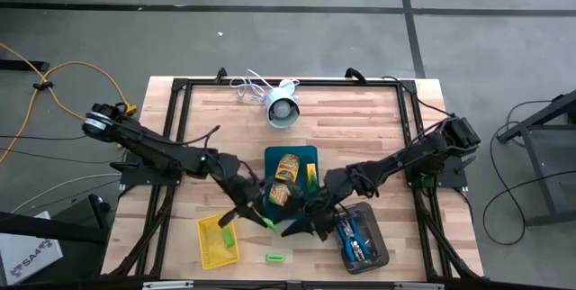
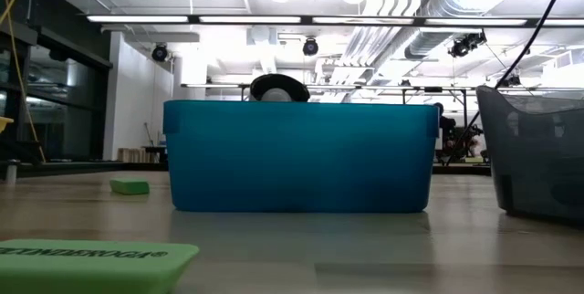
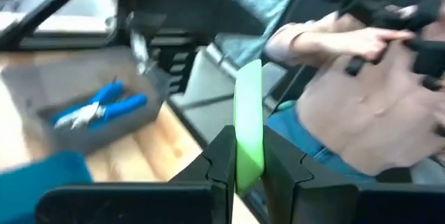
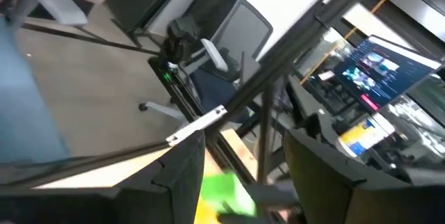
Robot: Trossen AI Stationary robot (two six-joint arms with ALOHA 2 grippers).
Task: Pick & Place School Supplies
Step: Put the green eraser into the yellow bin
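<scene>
My left gripper hangs above the table between the yellow tray and the teal tray, shut on a small bright green block. My right gripper faces it from the right, open. A green shape shows low between its fingers; whether they touch it, I cannot tell. Two yellow-orange boxes lie in the teal tray. Blue-handled tools lie in the dark grey tray. One green block lies in the yellow tray, another on the table. My left gripper pinches the green block between its two fingers by the block's two broad faces, at its near end. The fingers come nearly level from the table's left. The block stands edge-on, reaches out past the fingertips, and is lifted clear of the table.
A white round device with a cable lies at the far middle of the table. A person in a light top sits beyond the table's edge. In the low view the teal tray hides most of the table behind it.
</scene>
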